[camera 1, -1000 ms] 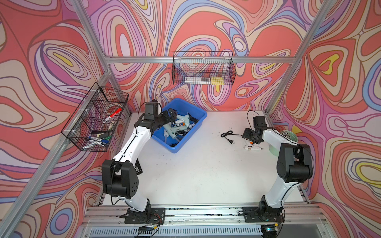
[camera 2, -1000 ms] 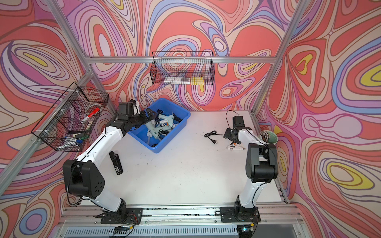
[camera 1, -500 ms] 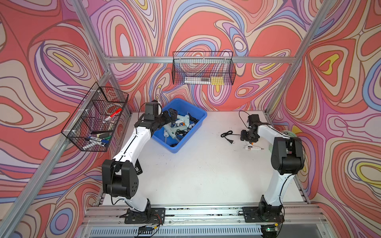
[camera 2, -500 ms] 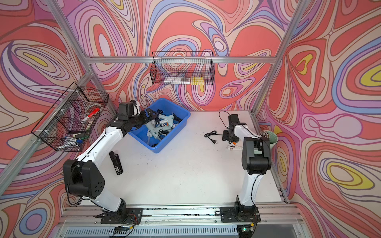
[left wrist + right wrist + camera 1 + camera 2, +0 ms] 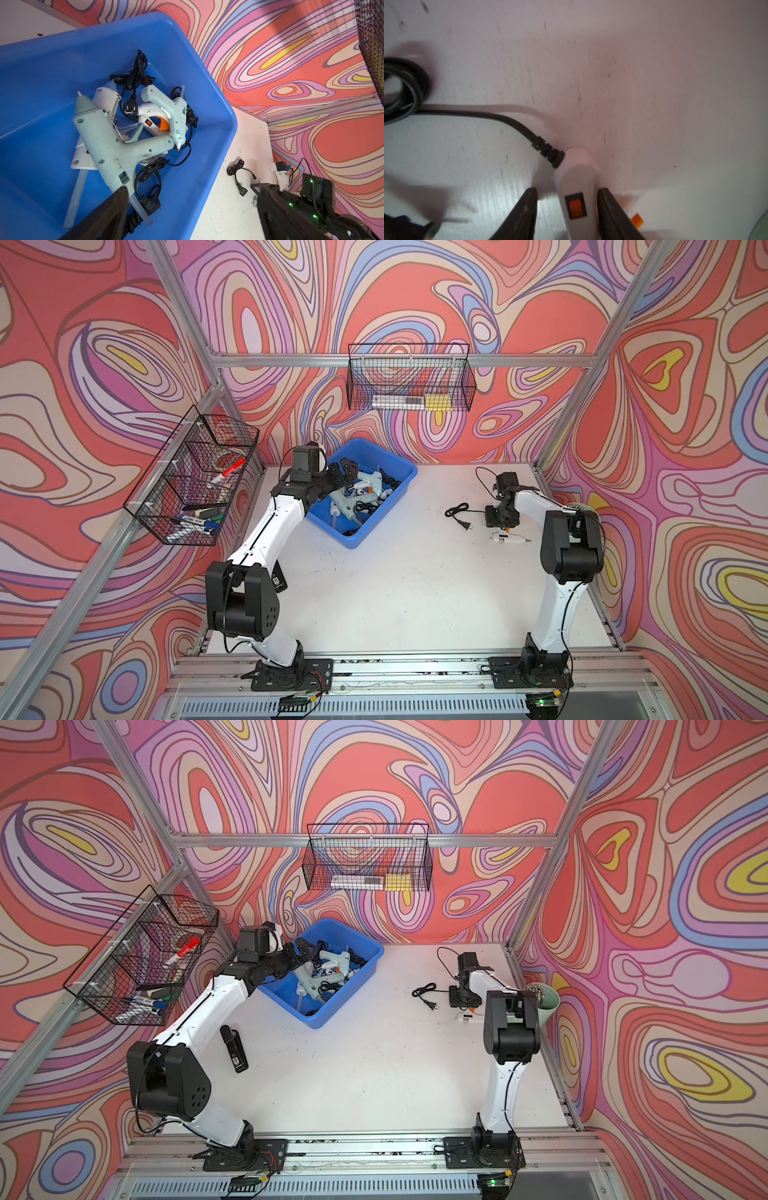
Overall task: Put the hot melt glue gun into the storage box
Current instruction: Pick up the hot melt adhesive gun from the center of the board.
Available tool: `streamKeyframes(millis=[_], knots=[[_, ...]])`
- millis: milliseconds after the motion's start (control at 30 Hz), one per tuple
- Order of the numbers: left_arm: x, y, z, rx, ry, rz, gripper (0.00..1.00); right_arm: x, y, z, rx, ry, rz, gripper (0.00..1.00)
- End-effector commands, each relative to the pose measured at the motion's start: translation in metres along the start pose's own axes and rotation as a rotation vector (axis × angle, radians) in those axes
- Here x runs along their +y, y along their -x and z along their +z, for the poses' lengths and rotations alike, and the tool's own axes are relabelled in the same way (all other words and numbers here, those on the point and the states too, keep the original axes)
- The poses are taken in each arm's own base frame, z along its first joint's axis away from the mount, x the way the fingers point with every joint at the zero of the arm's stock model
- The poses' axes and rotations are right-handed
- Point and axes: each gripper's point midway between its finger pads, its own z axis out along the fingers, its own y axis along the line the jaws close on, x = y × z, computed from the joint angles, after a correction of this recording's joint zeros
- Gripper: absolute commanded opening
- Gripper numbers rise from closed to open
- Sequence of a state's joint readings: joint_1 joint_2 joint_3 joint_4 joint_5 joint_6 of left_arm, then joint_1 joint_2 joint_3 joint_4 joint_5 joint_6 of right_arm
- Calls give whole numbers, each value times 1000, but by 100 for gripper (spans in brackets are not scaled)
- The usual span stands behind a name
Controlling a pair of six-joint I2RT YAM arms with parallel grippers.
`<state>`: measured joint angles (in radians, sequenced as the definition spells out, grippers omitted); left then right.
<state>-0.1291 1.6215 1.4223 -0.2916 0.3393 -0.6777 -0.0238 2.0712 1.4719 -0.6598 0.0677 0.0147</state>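
1. On the right side of the white surface point(image 5: 415, 593), the hot melt glue gun point(image 5: 509, 537) lies on its side. It is white, with an orange switch on the handle, and is well apart from the storage box point(image 5: 357, 537).
2. Its black cord point(image 5: 457, 512) runs from the butt of the handle across the surface to a loose coil. The plug end lies free.
3. The right gripper point(image 5: 568, 190) is down at the gun's handle. In the right wrist view its fingers point(image 5: 525, 207) straddle the handle. One appears to touch the handle's side and the other stands off with a visible gap, so they are partly spread and not yet pinching.
4. The storage box, bright blue, stands at the far left of the surface, skewed to its edges. It holds several other glue guns point(image 5: 116, 149) piled together with tangled leads point(image 5: 137, 76).
5. The left gripper point(image 5: 341, 475) hangs over the box at its left rim. Its fingers point(image 5: 112, 212) are spread wide, hold nothing and are clear of the contents.
6. A pale green cup point(image 5: 544, 1002) sits at the right edge beside the right arm.
7. A wire basket point(image 5: 409, 381) hangs on the back wall. A second basket point(image 5: 195, 477) on the left wall holds markers.
8. A small black device point(image 5: 235, 1048) lies on the surface near the left arm.
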Motion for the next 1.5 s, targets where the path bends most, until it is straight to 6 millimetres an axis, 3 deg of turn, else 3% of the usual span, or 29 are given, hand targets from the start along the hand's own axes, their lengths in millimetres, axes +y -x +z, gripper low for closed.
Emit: streamKeyframes(millis=[0, 233, 367, 467, 600, 967, 1200, 1467], knots=[[-3, 7, 0, -15, -23, -7, 99, 12, -6, 11, 35, 1, -62, 45], [-4, 6, -1, -9, -26, -12, 99, 29, -11, 13, 42, 43, -83, 25], [-8, 8, -1, -11, -40, 7, 99, 35, -13, 10, 35, 55, -86, 2], [-10, 6, -1, 8, -46, 26, 99, 38, -8, -3, -1, 59, -82, 0], [-17, 2, -2, 35, -87, 68, 99, 45, 3, -33, -77, 84, -70, 0], [-63, -25, 1, 163, -319, 230, 99, 74, 19, -126, -315, 118, -116, 0], [-104, -56, 7, 286, -469, 358, 91, 116, 18, -194, -538, 304, -217, 0], [-152, -88, -2, 405, -635, 472, 89, 139, 3, -261, -747, 492, -322, 0]])
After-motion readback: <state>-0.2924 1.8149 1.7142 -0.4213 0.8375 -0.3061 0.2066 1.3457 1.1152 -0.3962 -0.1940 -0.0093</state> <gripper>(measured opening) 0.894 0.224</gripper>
